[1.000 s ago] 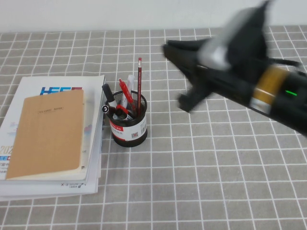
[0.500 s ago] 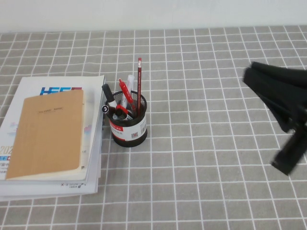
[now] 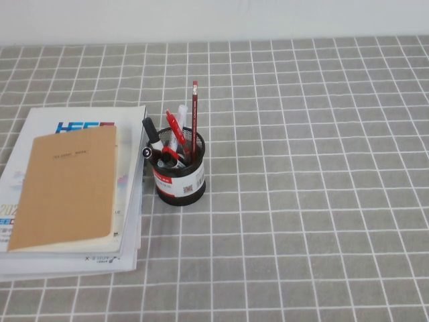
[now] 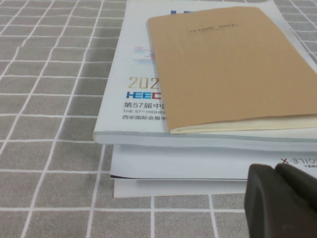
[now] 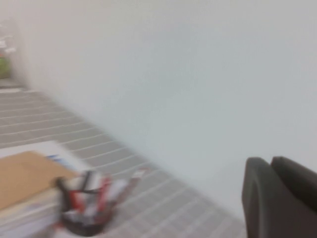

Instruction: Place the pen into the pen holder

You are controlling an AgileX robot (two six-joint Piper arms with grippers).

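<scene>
The pen (image 3: 153, 136) stands tilted in the pen holder (image 3: 179, 176) beside a red pen (image 3: 175, 127) and a dark-red pencil (image 3: 195, 111) — black cap up. Just beside the holder lies a stack of books (image 3: 70, 184) on the checked worktop (image 3: 308, 201). The left claw (image 4: 280, 198) hangs near the stack, fingers together, empty. The right claw (image 5: 277, 196) is raised clear — closed, holding nothing.

Neither arm shows in the high view; left claw (image 4: 283, 191) hangs low, fingers pressed together; right claw (image 5: 280, 198) raised, fingers together.
</scene>
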